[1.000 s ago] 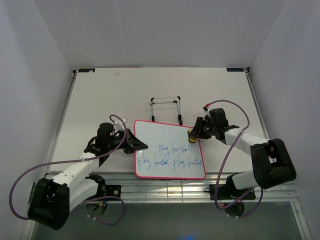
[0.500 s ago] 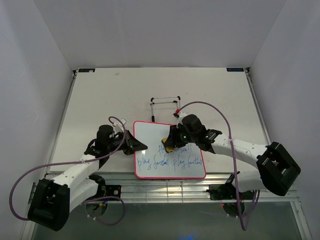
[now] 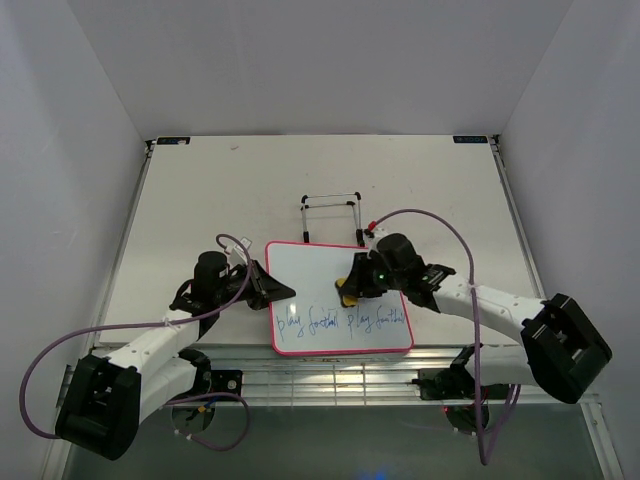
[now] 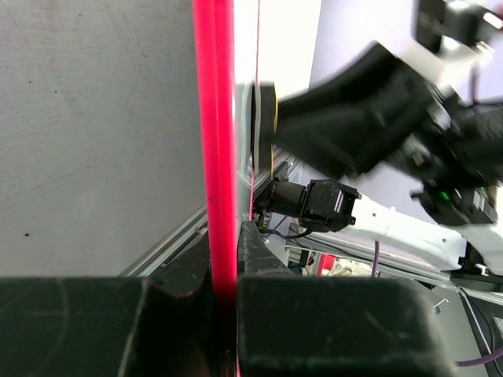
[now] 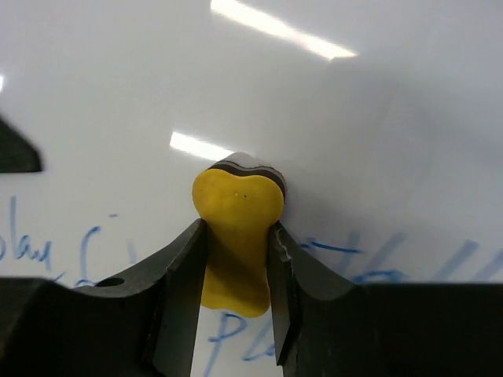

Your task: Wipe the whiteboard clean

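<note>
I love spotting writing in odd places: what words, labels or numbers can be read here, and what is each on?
"play football play football": blue handwriting along the whiteboard's near edge.
Blue strokes around the yellow eraser, right wrist view: fragments, not readable.
Small dark labels on the table's far corners: too small to read.

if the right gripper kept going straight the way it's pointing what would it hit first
The whiteboard. The right gripper is shut on the eraser and points at the white surface just above the blue writing; the eraser's tip seems to touch it, though contact is hard to confirm.
</note>
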Controlling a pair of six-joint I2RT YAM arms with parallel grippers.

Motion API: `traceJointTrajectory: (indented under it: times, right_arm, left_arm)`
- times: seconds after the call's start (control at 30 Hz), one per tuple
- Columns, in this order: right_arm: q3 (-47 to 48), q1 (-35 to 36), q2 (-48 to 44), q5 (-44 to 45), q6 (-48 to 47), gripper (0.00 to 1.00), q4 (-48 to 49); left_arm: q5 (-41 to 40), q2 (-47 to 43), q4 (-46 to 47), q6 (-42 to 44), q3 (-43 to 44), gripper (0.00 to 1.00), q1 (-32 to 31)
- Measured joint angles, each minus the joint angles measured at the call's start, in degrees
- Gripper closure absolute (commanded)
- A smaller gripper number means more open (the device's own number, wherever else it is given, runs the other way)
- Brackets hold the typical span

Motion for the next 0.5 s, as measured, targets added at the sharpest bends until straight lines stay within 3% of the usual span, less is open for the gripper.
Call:
traceJointTrajectory:
  times: [0.3,0.5]
  right_arm:
    - [-12.5,-26.0,-6.4,-5.5,-3.6,0.66,-2.0]
    - [-11.3,-27.3,-5.1,-6.9,-6.8,0.65,-3.5]
  left_arm:
    - [-0.4,-0.3,1.7,-0.9,-1.1,1.00,-0.1]
    - [-0.1,0.6,2.6,-0.9,-1.1,1.00,-0.1]
